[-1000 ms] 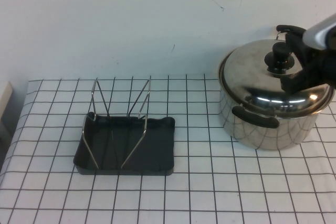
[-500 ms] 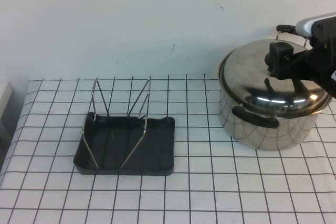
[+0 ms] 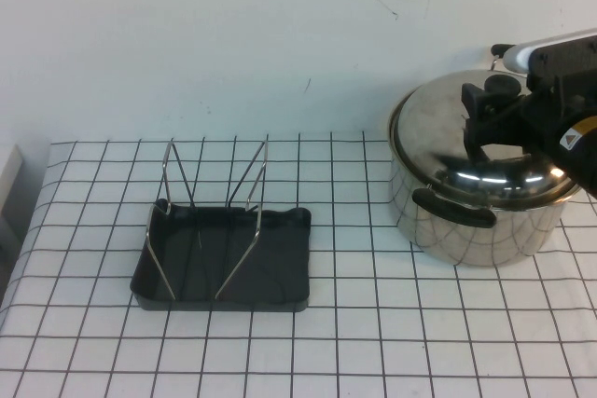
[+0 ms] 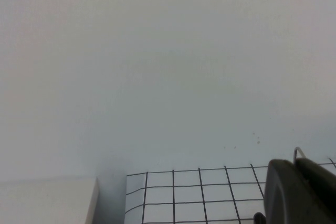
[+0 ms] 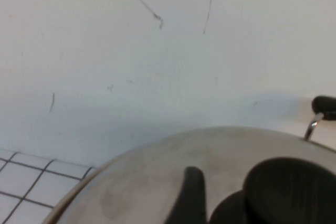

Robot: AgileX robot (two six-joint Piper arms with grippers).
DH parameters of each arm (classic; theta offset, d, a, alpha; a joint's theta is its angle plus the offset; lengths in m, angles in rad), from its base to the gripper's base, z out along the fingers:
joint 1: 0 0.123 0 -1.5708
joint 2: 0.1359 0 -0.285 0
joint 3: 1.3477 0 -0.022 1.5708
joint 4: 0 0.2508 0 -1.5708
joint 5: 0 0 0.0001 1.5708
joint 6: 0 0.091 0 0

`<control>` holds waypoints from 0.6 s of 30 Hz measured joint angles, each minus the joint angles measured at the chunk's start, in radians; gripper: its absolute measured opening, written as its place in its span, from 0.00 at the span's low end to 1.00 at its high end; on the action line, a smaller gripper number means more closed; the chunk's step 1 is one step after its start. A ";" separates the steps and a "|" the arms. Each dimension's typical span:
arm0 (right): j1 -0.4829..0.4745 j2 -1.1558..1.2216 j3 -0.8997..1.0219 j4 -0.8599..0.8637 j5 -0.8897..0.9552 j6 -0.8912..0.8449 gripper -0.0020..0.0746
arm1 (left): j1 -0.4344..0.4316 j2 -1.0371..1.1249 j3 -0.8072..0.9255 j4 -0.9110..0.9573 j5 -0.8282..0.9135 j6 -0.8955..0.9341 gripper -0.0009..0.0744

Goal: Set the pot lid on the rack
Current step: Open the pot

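The pot lid (image 3: 438, 132), shiny domed steel with a black knob (image 3: 504, 89), sits on the steel pot (image 3: 480, 230) at the back right. My right gripper (image 3: 497, 111) is low over the lid's centre, open, with one finger (image 5: 191, 195) on the lid's left side of the knob (image 5: 294, 192) and a gap between them; the other finger is hidden. The rack (image 3: 250, 195), wire uprights on a dark grey tray base (image 3: 280, 272), stands empty at centre left. My left gripper (image 4: 302, 195) shows only in its wrist view, fingers together and empty, off the table's left side.
The pot has black side handles (image 3: 452, 207) and stands near the table's back right corner by the white wall. A pale object (image 3: 7, 174) lies off the left table edge. The checked tablecloth (image 3: 373, 342) spreads between rack and pot.
My right gripper has moved left and down across the lid, from the knob's right side to straddling the knob. The lid and rack have not moved.
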 joint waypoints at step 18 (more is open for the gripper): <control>0.000 -0.026 0.000 0.002 -0.027 0.017 0.49 | 0.000 0.000 0.020 0.001 -0.022 -0.325 0.01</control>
